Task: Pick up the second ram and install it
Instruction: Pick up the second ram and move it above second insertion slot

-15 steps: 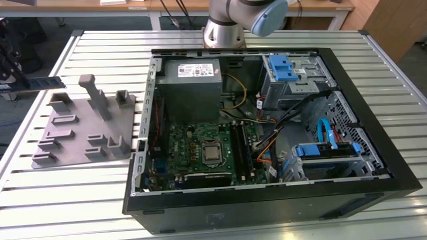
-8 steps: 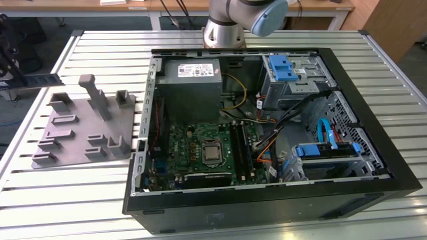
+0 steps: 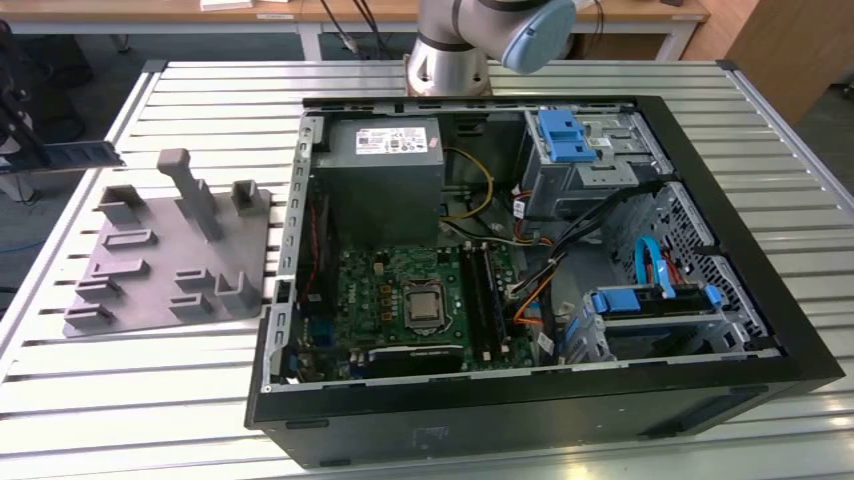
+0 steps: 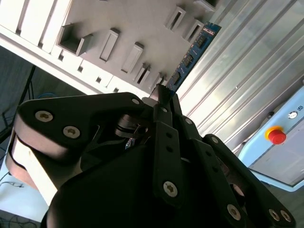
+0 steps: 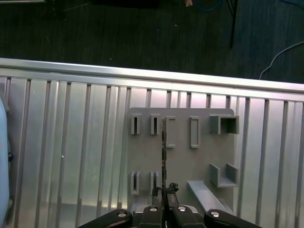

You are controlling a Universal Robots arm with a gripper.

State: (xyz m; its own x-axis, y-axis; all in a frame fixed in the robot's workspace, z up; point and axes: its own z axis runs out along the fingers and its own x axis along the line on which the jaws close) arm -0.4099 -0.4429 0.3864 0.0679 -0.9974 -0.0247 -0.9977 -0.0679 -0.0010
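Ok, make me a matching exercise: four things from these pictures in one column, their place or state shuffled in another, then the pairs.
1 second ram
2 grey tray
3 computer case
4 red button

A lying open
B clamped in the end effector
C on a yellow base
D beside the case, on the exterior view's left

Pairs: 1-B, 2-D, 3-A, 4-C

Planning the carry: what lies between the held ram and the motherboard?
Exterior view: the grey tray and the case's side wall lie between the second ram and motherboard.
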